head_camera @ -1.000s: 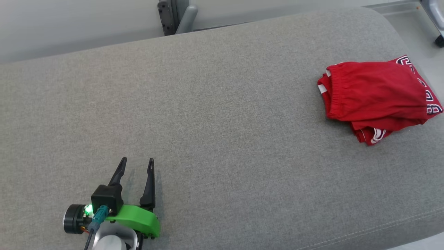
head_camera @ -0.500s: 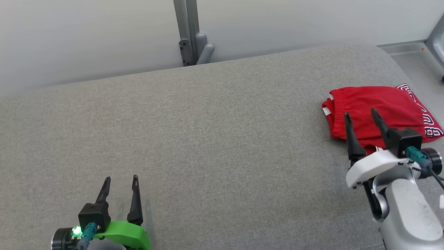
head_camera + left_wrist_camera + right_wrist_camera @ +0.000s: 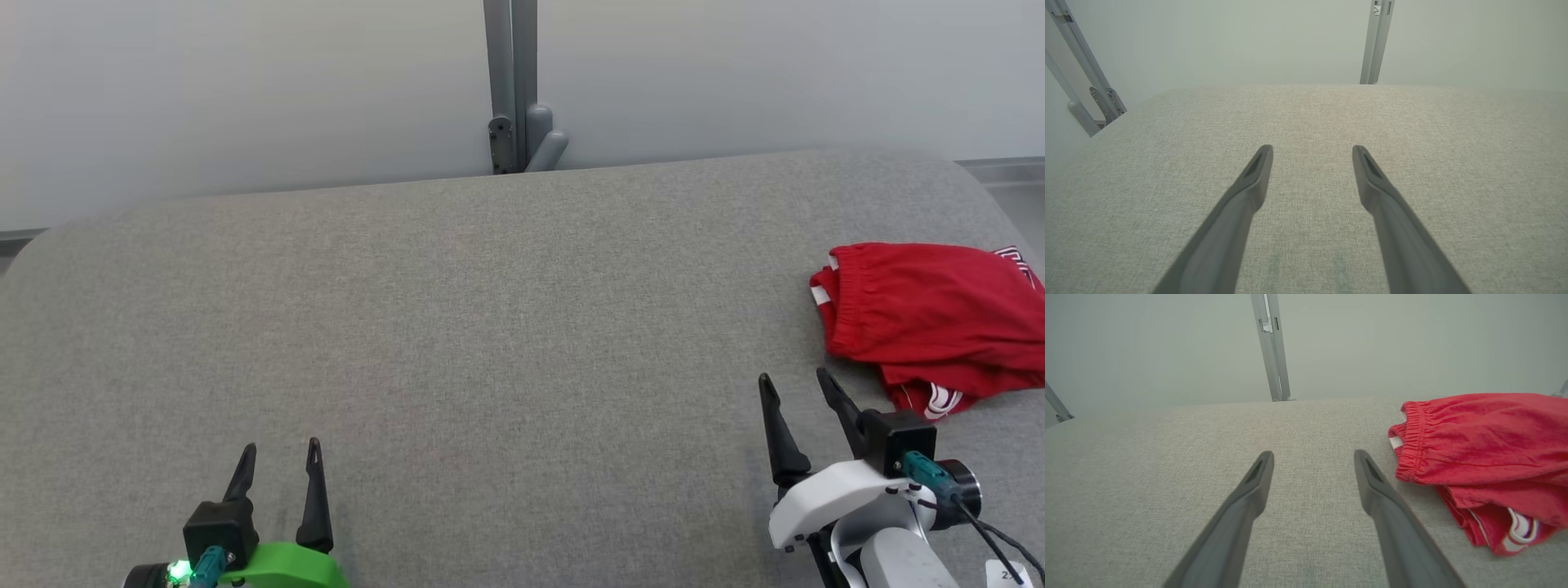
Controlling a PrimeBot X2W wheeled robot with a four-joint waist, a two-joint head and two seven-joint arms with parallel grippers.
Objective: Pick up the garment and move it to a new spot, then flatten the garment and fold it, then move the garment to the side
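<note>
The red shorts (image 3: 922,302) lie folded at the right edge of the frame on the grey fabric desk (image 3: 506,310), apparently set aside there as finished. The left end effector (image 3: 282,445) and the right end effector (image 3: 793,376) sit open and empty along the bottom. The white lettering on the shorts is unreadable.

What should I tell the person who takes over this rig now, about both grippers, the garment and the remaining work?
Left gripper: jaws open, empty, over the grey cushion, near its front left.
Right gripper: jaws open, empty, beside the red shorts, not touching.
The red shorts lie folded at the cushion's right end.
Done: folding and, it seems, moving aside.
Left: probably nothing; check the fold is neat.
</note>
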